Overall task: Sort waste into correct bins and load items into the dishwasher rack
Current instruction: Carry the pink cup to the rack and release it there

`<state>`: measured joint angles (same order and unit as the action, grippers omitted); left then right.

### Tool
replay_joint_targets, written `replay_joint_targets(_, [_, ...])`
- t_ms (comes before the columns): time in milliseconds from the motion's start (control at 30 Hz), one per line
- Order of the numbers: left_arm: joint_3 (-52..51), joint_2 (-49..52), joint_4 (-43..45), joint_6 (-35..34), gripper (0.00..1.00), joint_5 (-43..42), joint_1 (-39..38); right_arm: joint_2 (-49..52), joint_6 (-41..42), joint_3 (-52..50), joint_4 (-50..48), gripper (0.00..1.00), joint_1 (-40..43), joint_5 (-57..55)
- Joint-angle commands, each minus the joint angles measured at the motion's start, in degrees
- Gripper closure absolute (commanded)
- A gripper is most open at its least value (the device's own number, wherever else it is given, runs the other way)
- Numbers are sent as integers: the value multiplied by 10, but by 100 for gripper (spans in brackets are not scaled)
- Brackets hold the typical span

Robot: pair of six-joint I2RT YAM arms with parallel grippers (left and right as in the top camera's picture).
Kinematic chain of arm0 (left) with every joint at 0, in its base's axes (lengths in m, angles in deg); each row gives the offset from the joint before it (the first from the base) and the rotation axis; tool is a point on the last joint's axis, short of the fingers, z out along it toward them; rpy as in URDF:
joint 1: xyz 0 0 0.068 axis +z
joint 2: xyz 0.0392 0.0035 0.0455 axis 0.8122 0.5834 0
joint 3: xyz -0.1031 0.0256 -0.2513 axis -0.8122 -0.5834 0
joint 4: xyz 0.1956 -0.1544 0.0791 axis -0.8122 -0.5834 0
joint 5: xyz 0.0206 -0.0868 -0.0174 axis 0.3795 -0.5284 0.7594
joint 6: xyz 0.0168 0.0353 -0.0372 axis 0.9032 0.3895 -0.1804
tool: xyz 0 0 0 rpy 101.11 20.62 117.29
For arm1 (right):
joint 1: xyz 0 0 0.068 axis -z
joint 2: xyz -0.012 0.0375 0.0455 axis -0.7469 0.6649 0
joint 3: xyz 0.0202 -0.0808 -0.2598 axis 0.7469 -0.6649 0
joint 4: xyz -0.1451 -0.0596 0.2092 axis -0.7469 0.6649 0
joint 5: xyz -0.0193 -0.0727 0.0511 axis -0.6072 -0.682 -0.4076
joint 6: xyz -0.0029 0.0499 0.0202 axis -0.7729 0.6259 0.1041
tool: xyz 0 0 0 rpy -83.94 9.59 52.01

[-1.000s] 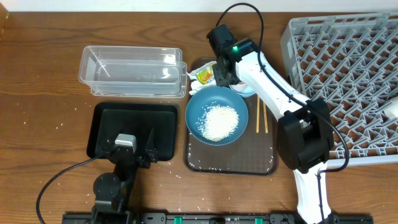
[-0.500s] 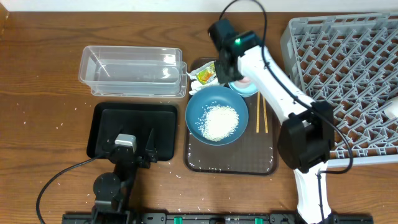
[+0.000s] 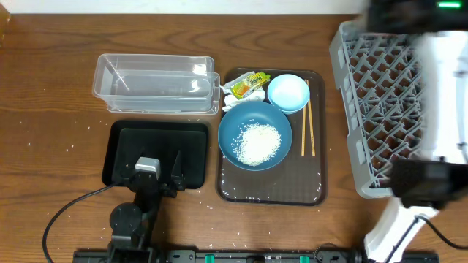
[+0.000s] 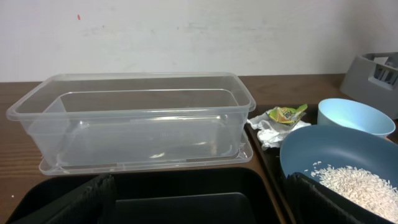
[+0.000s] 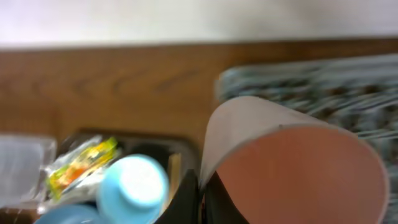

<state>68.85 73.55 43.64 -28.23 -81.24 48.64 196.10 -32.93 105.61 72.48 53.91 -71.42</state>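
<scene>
Pink bowl (image 5: 292, 168) pinched in right claw (image 5: 200, 196), left claw (image 4: 199, 202) apart over black tray (image 3: 121, 146), wrapper (image 4: 287, 114) print unreadable

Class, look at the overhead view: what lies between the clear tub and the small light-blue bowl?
Overhead, a crumpled tissue and a colourful wrapper lie between them, on the brown tray.

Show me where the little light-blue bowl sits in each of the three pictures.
Overhead: light-blue bowl at the brown tray's top right.
Left wrist: bowl at the right edge, behind the blue rice dish.
Right wrist: bowl bottom left, blurred.
Shared landmark: the yellow-green wrapper just left of it.
</scene>
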Motion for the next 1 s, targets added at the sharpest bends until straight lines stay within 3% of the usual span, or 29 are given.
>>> replay_joint_targets(0, [-10, 0, -19, 2, 10, -8, 3, 9, -101, 3, -4, 98, 112, 250])
replay_joint_targets(167, [-10, 0, -19, 2, 10, -8, 3, 72, -84, 3, -66, 99, 248, 521])
replay_joint_targets(300, [-10, 0, -19, 2, 10, -8, 3, 134, -38, 3, -115, 99, 297, 618])
replay_joint_targets(600, [-10, 0, -19, 2, 10, -8, 3, 233, 5, 3, -102, 99, 339, 610])
replay_joint_targets(833, [-10, 0, -19, 2, 10, -8, 3, 249, 3, 3, -45, 99, 359, 480])
replay_joint_targets(967, [-10, 0, -19, 2, 10, -8, 3, 249, -23, 2, -17, 99, 369, 471])
